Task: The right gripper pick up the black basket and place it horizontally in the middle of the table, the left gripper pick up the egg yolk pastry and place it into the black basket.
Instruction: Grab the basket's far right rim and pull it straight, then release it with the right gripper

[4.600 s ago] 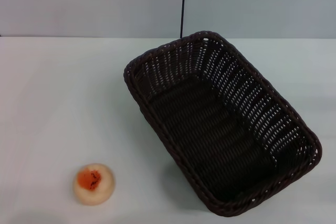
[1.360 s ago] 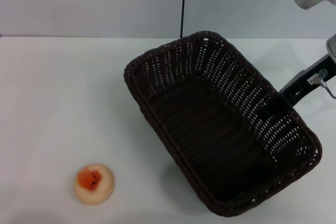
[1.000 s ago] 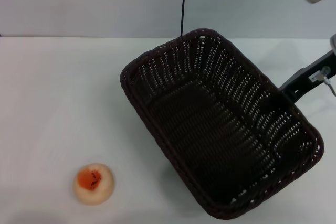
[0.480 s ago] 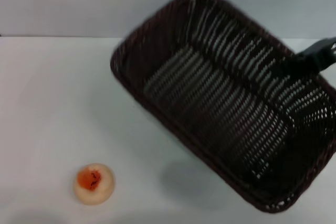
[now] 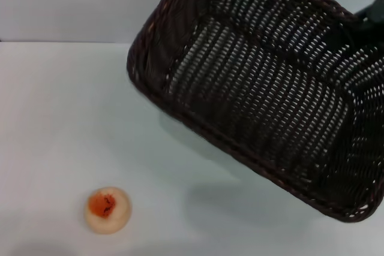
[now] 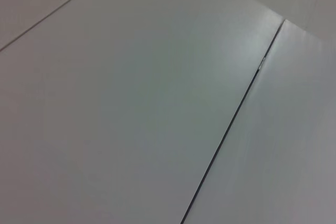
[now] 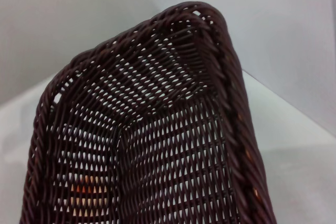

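Note:
The black basket (image 5: 264, 82) hangs in the air over the right half of the table (image 5: 60, 118), tilted with its open side facing me. My right gripper (image 5: 367, 21) shows as a dark shape at the basket's far right rim and is shut on that rim. The right wrist view looks along the basket's braided rim (image 7: 231, 103) into its inside. The egg yolk pastry (image 5: 107, 209) lies on the table at the near left, apart from the basket; it shows faintly through the weave in the right wrist view (image 7: 88, 193). My left gripper is out of view.
A pale wall (image 5: 72, 4) runs behind the table's far edge. The basket's shadow (image 5: 222, 202) falls on the table below it. The left wrist view shows only pale flat panels with a dark seam (image 6: 231, 124).
The right arm came in from the right and took the basket's far right rim. The basket has risen off the table and tilted up. The pastry has not moved.

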`<state>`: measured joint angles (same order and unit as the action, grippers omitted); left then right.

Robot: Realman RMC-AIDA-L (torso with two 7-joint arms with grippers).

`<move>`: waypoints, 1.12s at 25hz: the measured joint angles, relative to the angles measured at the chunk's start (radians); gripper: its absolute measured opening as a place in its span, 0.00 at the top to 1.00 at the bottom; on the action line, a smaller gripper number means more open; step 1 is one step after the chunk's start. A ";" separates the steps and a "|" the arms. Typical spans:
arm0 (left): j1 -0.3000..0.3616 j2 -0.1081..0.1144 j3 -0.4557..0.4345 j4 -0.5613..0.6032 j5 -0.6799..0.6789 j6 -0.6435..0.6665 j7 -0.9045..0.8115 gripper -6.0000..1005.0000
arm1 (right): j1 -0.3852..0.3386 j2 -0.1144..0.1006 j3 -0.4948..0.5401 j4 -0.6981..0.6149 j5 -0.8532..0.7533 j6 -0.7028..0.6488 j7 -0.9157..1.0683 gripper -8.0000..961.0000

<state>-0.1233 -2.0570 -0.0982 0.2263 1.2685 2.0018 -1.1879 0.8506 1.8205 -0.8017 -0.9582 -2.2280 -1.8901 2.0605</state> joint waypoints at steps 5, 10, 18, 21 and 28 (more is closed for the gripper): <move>0.001 -0.001 0.004 -0.002 0.000 0.000 0.004 0.43 | 0.029 0.039 -0.064 -0.065 -0.018 -0.010 -0.118 0.78; 0.002 -0.004 0.021 -0.005 0.001 -0.005 0.007 0.43 | 0.051 0.074 -0.140 -0.073 -0.024 -0.011 -0.208 0.77; -0.001 -0.004 0.052 -0.021 0.002 -0.013 0.008 0.43 | 0.115 0.120 -0.202 -0.005 -0.175 0.035 -0.284 0.75; -0.001 -0.005 0.061 -0.021 0.002 -0.021 0.010 0.43 | 0.118 0.124 -0.200 -0.004 -0.179 0.045 -0.300 0.74; 0.002 -0.005 0.074 -0.029 0.002 -0.026 0.010 0.43 | 0.122 0.128 -0.202 -0.002 -0.179 0.063 -0.326 0.73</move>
<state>-0.1210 -2.0615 -0.0238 0.1970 1.2702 1.9754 -1.1781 0.9729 1.9485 -1.0035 -0.9599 -2.4071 -1.8268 1.7350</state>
